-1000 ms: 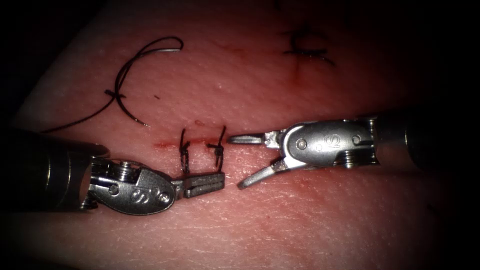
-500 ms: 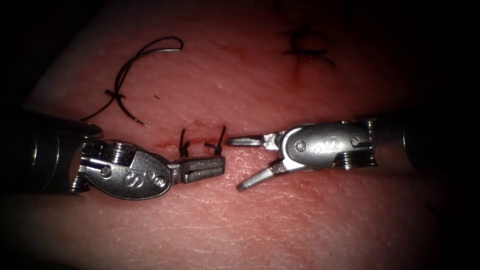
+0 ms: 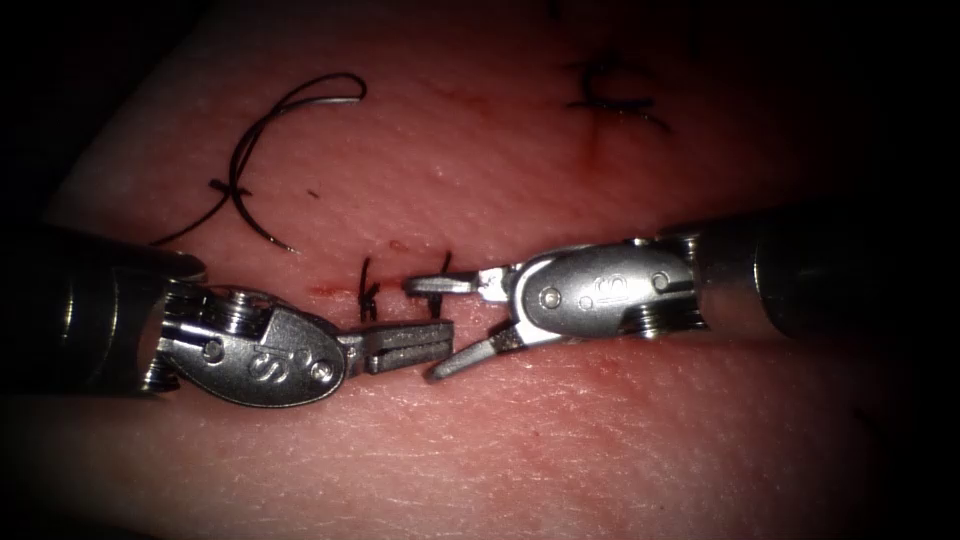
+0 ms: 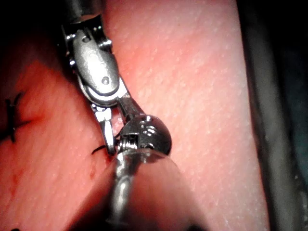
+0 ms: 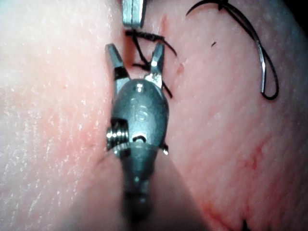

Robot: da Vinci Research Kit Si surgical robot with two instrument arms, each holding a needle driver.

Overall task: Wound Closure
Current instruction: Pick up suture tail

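Between the two tools lay the cut [image 3: 385,285] with two knotted stitches [image 3: 368,295]; the left tool [image 3: 410,345] had its jaws closed on nothing, and the right tool [image 3: 440,325] had its jaws open, empty, astride the nearer stitch. One needle [image 3: 255,215] with its thread [image 3: 300,95] lay loose on the tissue [image 3: 600,450], well beyond both tips and not in it. Good practice would call for gentle handling near the knots.

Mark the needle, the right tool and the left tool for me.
needle [image 3: 252,215], endoscope view: on its curved body, lying loose on the tissue, left of the cut.
right tool [image 3: 432,329], endoscope view: midway between the tips of its open jaws.
left tool [image 3: 445,342], endoscope view: at the tips of its shut jaws.
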